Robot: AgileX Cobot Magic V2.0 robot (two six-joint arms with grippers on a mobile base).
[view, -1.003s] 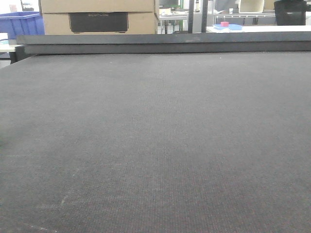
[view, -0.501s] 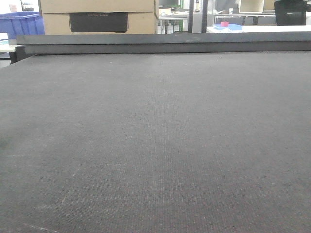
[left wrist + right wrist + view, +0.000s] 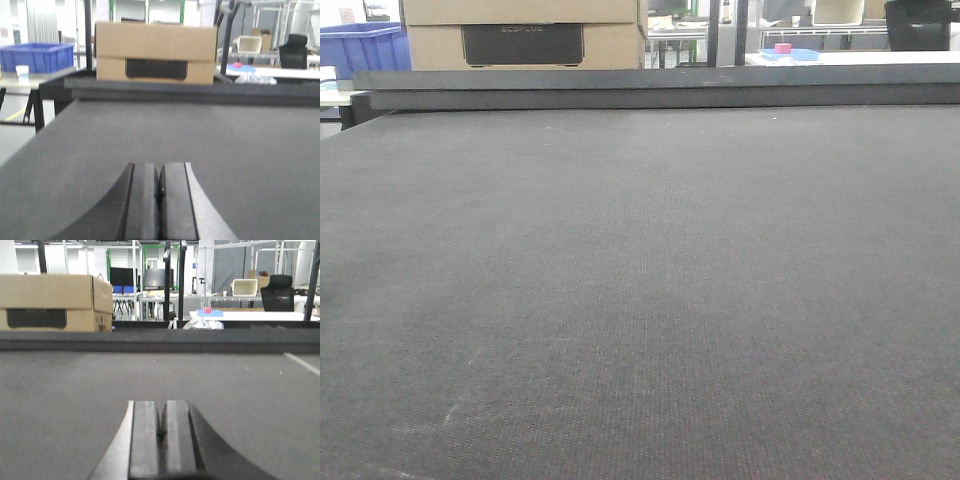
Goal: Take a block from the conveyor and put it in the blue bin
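The conveyor's dark grey woven belt (image 3: 640, 280) fills the front view and also shows in the left wrist view (image 3: 240, 150) and the right wrist view (image 3: 65, 390). No block shows on the belt. My left gripper (image 3: 159, 170) is shut and empty, low over the belt. My right gripper (image 3: 161, 409) is shut and empty, low over the belt. A blue bin (image 3: 37, 56) stands on a table at the far left beyond the belt; its corner shows in the front view (image 3: 365, 50). Neither gripper shows in the front view.
A cardboard box (image 3: 525, 35) stands behind the belt's dark far rail (image 3: 660, 88); it shows in the left wrist view (image 3: 155, 52) and the right wrist view (image 3: 52, 302). A white table (image 3: 250, 316) with a small pink and blue object (image 3: 209, 311) lies beyond at the right.
Faint marks on the belt's surface near the front left have not shifted. No block has come into view and neither gripper shows in the front view.
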